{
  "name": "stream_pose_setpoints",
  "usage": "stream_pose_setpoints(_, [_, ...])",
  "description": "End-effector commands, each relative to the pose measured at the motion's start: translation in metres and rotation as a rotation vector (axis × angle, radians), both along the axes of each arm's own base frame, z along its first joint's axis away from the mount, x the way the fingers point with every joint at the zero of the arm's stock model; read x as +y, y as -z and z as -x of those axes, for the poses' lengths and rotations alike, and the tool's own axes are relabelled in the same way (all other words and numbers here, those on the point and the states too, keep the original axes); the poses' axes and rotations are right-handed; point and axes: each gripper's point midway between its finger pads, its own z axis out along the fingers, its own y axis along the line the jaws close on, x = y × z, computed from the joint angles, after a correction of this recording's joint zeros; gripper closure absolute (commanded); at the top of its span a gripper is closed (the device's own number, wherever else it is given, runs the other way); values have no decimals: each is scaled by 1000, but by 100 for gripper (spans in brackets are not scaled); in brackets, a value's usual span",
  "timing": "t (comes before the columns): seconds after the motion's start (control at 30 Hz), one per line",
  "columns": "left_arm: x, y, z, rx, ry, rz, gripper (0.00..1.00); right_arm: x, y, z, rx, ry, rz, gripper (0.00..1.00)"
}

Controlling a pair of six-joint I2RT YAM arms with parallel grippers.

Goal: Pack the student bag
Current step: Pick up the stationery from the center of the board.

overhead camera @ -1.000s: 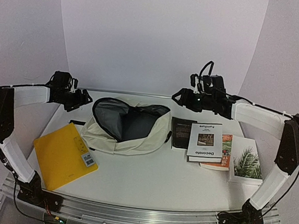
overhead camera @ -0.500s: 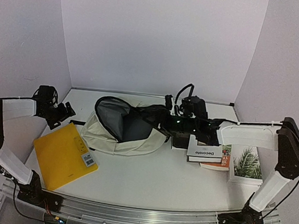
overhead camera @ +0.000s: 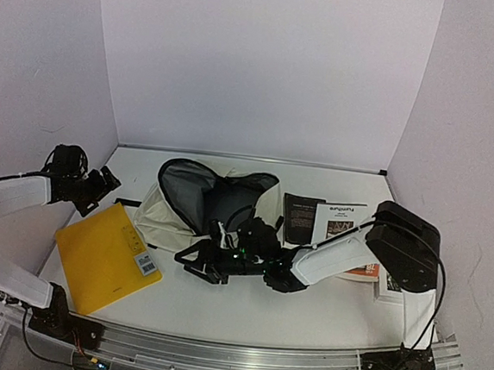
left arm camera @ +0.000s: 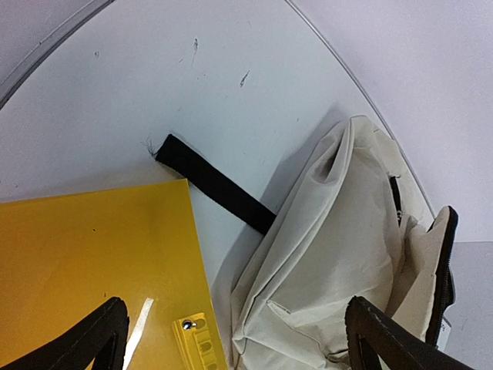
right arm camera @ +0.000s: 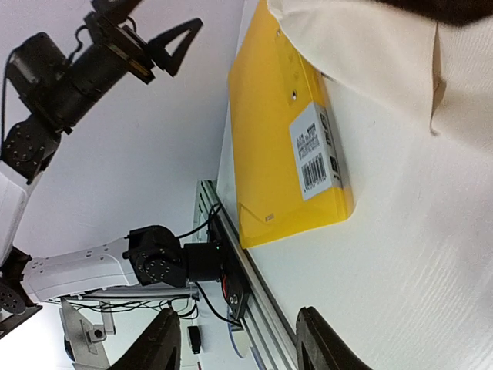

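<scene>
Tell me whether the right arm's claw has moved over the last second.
Yes. The right claw has swung left and nearer, ending in front of the large cream fabric backpack, close to the flat yellow folder.

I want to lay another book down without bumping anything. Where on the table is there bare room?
Bare table runs along the near edge, between the yellow folder and the right arm's base, in front of the right pincer. A narrow strip lies behind the student bag and books by the back wall. The middle and right are crowded.
</scene>
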Motion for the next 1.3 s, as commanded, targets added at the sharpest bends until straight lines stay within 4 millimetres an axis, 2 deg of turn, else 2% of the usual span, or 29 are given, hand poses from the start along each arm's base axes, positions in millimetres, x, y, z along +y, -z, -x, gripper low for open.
stream_pose_setpoints(0.0, [2, -23, 0, -86, -22, 8, 2, 31, -30, 9, 55, -43, -162, 52])
stream_pose_setpoints(0.1, [1, -28, 1, -103, -20, 9, 2, 44, -18, 19, 97, -69, -154, 52])
stream_pose_setpoints(0.27, [0, -32, 0, -116, -9, 11, 2, 56, 8, 22, 163, -63, -129, 54])
stream_pose_setpoints(0.6, [-3, -35, -2, -130, 8, 20, 2, 66, 46, 15, 259, 26, -88, 57])
stream_pose_setpoints(0.8, [-4, -36, -6, -133, 14, 20, 2, 69, 64, 4, 235, 83, -6, 58])
stream_pose_setpoints(1.03, [5, -13, -9, -83, -15, -23, 2, 76, 73, -2, 218, 99, 62, 60])
stream_pose_setpoints(1.27, [2, 13, -14, -33, -4, -5, 2, 74, 73, 1, 210, 115, 97, 61])
